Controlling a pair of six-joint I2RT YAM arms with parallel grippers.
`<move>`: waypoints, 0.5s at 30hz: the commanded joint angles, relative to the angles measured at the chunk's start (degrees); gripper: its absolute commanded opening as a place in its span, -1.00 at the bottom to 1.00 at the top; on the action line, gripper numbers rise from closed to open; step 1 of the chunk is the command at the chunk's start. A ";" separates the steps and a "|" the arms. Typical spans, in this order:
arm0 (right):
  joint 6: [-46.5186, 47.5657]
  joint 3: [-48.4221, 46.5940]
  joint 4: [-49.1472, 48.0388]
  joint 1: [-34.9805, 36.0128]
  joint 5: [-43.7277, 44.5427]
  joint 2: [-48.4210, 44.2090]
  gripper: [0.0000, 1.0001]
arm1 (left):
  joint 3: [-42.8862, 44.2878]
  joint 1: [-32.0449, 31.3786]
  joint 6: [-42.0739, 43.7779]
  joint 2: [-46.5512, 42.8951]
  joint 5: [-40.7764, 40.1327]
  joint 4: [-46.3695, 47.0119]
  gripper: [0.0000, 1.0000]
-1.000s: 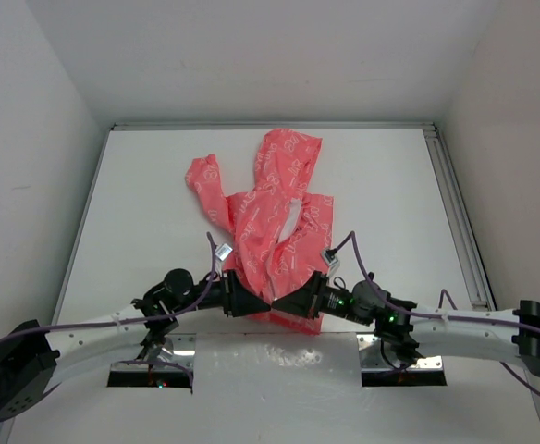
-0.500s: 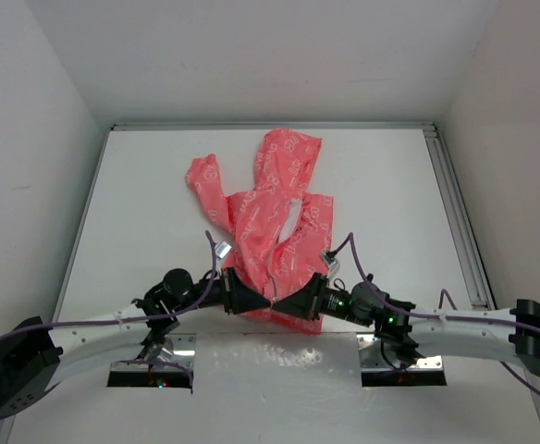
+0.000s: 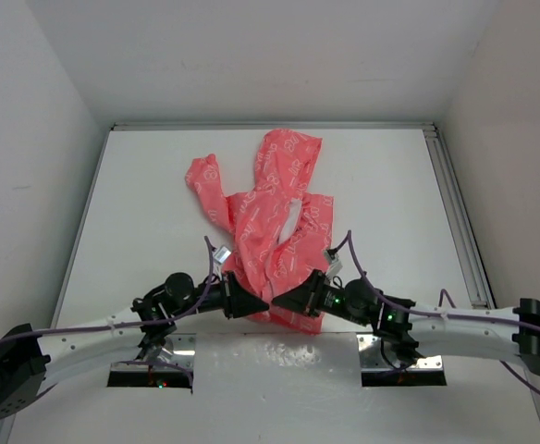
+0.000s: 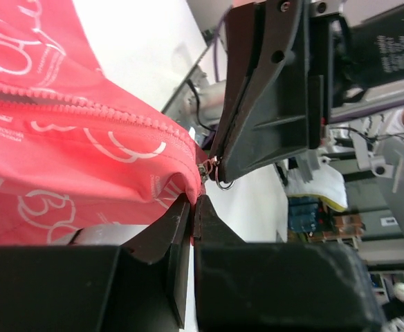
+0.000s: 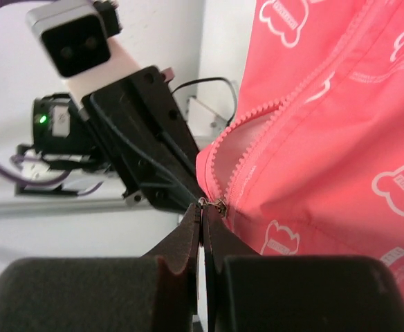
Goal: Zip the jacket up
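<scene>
jacket on table, left end effector beside right end effector at its near hem

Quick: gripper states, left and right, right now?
Left gripper: closed, pinching the jacket hem.
Right gripper: closed on the zipper at its bottom end.

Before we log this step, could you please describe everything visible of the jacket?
The jacket is thin coral-pink fabric with white printed marks. It lies crumpled on the white table, hood away from the arms, one sleeve flung left. Its front zipper is open, teeth apart, pinkish inside showing. At the near hem, the shut left gripper pinches the fabric and the shut right gripper pinches the zipper's bottom end.
</scene>
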State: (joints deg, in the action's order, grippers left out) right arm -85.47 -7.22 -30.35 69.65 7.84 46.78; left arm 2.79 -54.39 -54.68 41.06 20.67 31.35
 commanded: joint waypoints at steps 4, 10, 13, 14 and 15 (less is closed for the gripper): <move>-0.31 -8.42 -1.55 -1.70 7.11 8.05 -1.00 | -4.19 -1.16 3.70 -0.98 -0.80 -6.30 -1.00; -3.04 -10.34 -13.24 -4.42 3.08 16.92 -1.00 | -6.04 -1.24 3.87 -0.54 -1.33 -7.88 -1.00; 0.38 -15.35 -6.15 -4.87 2.97 18.52 -1.00 | -5.69 -1.33 4.49 -1.59 -0.28 -7.80 -1.00; 1.00 -16.76 -3.60 -5.22 3.76 18.69 -1.00 | -5.86 -1.51 4.14 -2.20 -0.10 -7.45 -1.00; 1.79 -17.12 -3.32 -6.79 3.94 19.13 -1.00 | -6.30 -1.59 3.88 -3.78 -0.01 -7.01 -1.00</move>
State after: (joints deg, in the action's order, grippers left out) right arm -86.04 -19.05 -30.61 65.17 9.21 66.02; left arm 2.76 -54.70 -51.72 39.57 17.89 24.12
